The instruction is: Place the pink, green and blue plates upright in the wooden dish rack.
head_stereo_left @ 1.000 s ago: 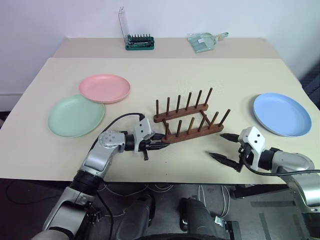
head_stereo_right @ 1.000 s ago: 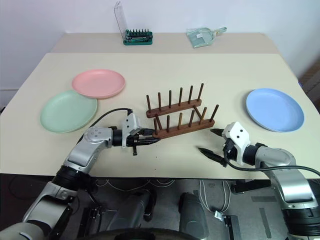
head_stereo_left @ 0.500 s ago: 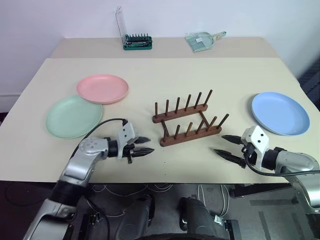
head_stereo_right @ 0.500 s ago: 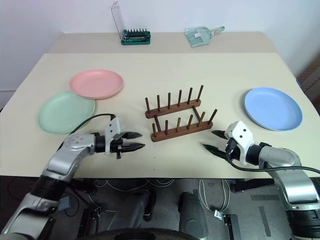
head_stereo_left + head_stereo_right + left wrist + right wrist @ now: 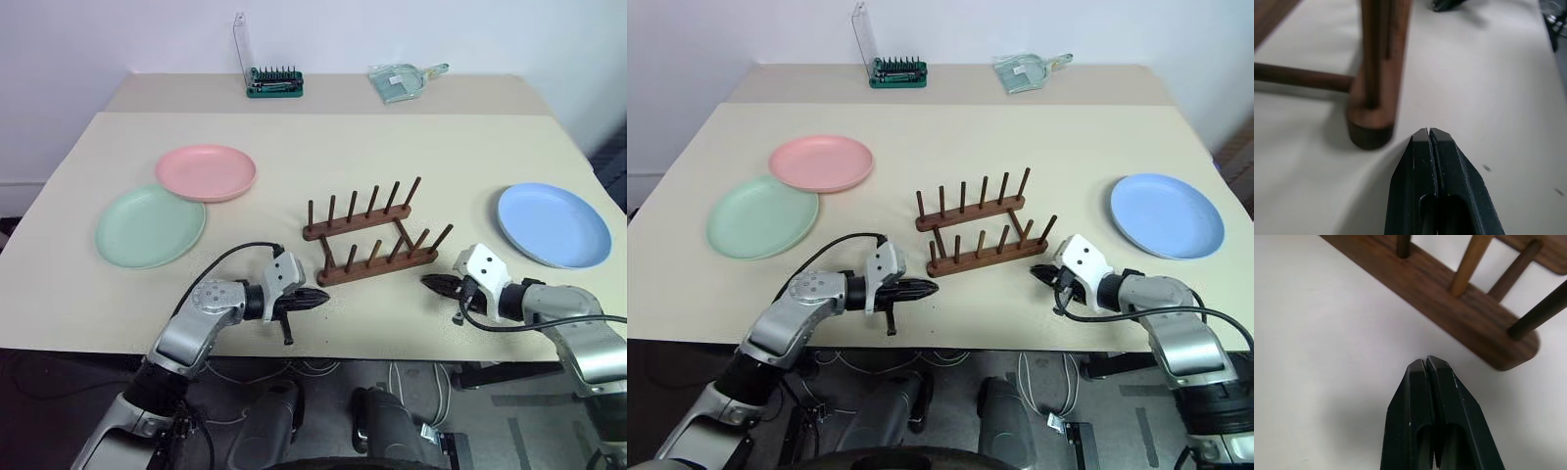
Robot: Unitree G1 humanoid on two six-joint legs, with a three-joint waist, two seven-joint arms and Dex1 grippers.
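Note:
The wooden dish rack (image 5: 372, 240) stands empty at the table's middle. The pink plate (image 5: 206, 172) and the green plate (image 5: 150, 226) lie flat at the left, the pink rim overlapping the green one. The blue plate (image 5: 554, 224) lies flat at the far right. My left gripper (image 5: 323, 294) is shut with nothing in it, its tip just short of the near rail's left end (image 5: 1374, 98). My right gripper (image 5: 428, 282) is also shut and empty, pointing at the near rail's right end (image 5: 1498, 345) with a small gap.
A green bit case (image 5: 274, 83) with an upright clear lid and a clear dustpan (image 5: 402, 80) sit on the back table. The table's front edge (image 5: 392, 354) runs just below both grippers. Bare tabletop lies between the rack and the blue plate.
Both grippers have closed. The left drew back from the rack's left end, then returned to it. The right, wide open before, has moved in toward the rack's right end.

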